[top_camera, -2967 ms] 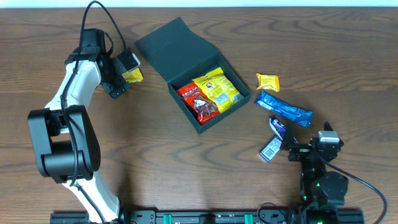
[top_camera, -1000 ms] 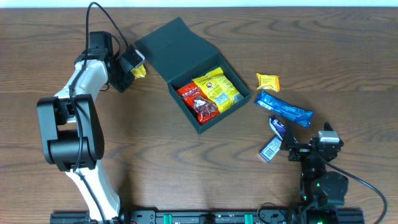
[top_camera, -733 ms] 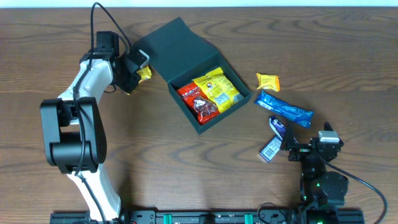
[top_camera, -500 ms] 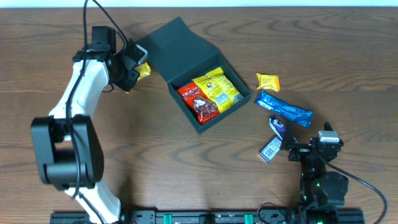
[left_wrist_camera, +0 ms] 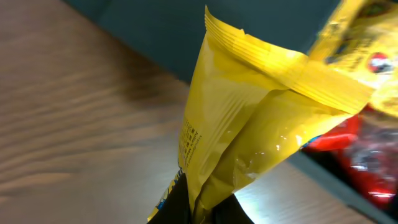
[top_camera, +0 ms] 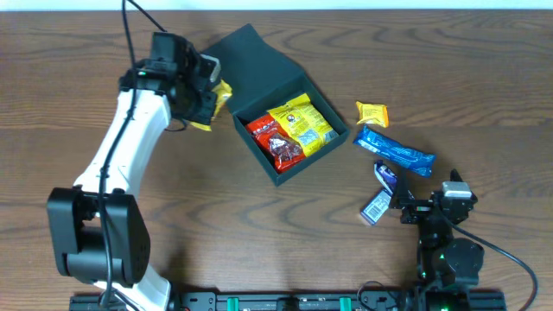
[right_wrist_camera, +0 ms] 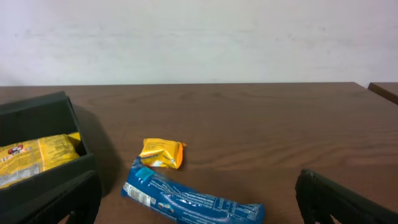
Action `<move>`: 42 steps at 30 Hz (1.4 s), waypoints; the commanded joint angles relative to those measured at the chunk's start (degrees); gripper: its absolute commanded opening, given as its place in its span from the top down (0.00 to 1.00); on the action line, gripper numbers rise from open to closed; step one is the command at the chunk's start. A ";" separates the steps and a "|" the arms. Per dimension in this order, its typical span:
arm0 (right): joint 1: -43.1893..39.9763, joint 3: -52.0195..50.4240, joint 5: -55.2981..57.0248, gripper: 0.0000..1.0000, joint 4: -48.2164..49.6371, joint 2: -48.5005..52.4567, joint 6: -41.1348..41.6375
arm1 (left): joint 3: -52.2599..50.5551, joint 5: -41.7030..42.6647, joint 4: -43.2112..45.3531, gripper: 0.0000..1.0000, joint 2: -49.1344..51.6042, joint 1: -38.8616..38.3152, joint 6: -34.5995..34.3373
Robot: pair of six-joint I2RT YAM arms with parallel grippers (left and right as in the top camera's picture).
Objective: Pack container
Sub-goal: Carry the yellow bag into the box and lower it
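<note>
The bench (top_camera: pixel 259 242) is brown wood with a clear grain and a soft satin sheen. The container (top_camera: pixel 246 65), upper centre of the overhead view, looks like matt dark teal cardboard, smooth and without shine. The yellow packet (left_wrist_camera: pixel 249 124) filling the left wrist view is glossy plastic film, wrinkled, with a ribbed crimped seal along its top edge. Inside the container a red pouch (top_camera: pixel 278 145) and a yellow pouch (top_camera: pixel 302 123) are shiny film too, as are the blue wrapper (top_camera: pixel 396 151) and small yellow sachet (top_camera: pixel 372 112) at the right. The left arm (top_camera: pixel 121 142) has a smooth white plastic shell.
</note>
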 commanded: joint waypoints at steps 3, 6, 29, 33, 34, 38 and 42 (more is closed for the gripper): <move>0.44 -0.13 -0.04 0.01 -0.26 -0.33 0.81 | 0.74 1.09 -1.55 0.92 -1.64 -5.77 -13.92; 0.44 -0.13 -0.04 0.01 -0.26 -0.33 0.81 | 0.74 2.23 -1.53 0.92 -1.64 -9.03 -17.92; 0.44 -0.13 -0.04 0.01 -0.26 -0.33 0.81 | 0.72 -20.04 -9.44 0.76 -1.62 -28.52 -88.74; 0.44 -0.13 -0.04 0.01 -0.26 -0.33 0.81 | 0.72 -25.59 -8.87 0.77 -1.62 -31.89 -96.78; 0.44 -0.13 -0.07 0.01 -0.26 -0.33 0.81 | 0.72 -27.12 -8.90 0.78 -1.62 -32.61 -99.19; 0.44 -0.13 -0.04 0.01 -0.26 -0.33 0.81 | 0.72 -28.61 -8.76 0.79 -1.62 -33.70 -104.76; 0.44 -0.13 -0.04 0.01 -0.26 -0.33 0.81 | 0.72 -28.50 -7.72 0.54 -1.62 -34.18 -107.97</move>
